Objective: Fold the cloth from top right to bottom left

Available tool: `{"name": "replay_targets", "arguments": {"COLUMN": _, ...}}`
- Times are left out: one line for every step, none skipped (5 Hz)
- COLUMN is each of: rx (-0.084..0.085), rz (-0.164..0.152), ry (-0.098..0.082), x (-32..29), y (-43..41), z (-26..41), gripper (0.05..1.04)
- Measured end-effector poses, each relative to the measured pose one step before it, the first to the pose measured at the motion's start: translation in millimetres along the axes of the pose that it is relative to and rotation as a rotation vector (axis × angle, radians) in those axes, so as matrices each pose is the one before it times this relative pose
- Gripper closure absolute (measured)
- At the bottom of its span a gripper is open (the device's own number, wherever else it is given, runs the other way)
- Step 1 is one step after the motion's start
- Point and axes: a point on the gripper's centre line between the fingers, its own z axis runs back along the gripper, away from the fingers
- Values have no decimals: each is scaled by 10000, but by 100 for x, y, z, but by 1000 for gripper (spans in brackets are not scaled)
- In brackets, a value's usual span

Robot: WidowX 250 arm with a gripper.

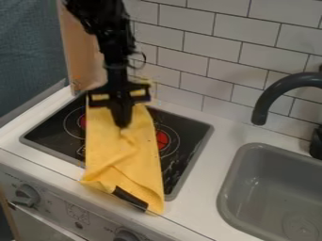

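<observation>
Two knobs sit on the stove's front panel (55,203) at the bottom left of the frame: one knob (26,195) by the left edge, the other knob (127,236) at the bottom edge. Just above them, one yellow cloth (125,162) lies lengthwise over one black stovetop (56,134), its near end reaching the front edge of the white counter (192,207). It has creases and folds, and one dark strip (130,198) at that near end. Two red burner spots show, one on either side of the cloth. One grey sink (270,188) fills the lower right, with one dark faucet (277,94) above it at the right edge.

The single gripper (123,123) hangs down over the cloth's upper part, left of centre, its fingers nearly closed; whether cloth is caught between them, I cannot tell. Farther back stand one wooden panel (78,44), upper left, and a white tiled wall (189,52).
</observation>
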Motion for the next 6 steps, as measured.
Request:
{"name": "replay_targets", "arguments": {"rx": -3, "rz": -127, "ry": -65, "x": 526, "y": -306, "z": -427, "gripper": 1004}}
{"name": "replay_targets", "arguments": {"rx": -110, "rz": -78, "ry": 77, "x": 227, "y": -318, "z": -214, "gripper": 845}}
{"name": "replay_targets", "arguments": {"rx": -51, "rz": -14, "ry": 36, "x": -38, "y": -90, "z": 88, "gripper": 646}}
{"name": "replay_targets", "arguments": {"rx": -58, "rz": -101, "ry": 87, "x": -161, "y": -144, "z": -1, "gripper": 434}}
{"name": "replay_targets", "arguments": {"rx": -112, "rz": -193, "ry": 201, "x": -259, "y": -204, "z": 152, "gripper": 221}}
{"name": "replay_targets", "arguments": {"rx": -111, "rz": -123, "ry": 3, "x": -72, "y": -134, "z": 808, "gripper": 83}}
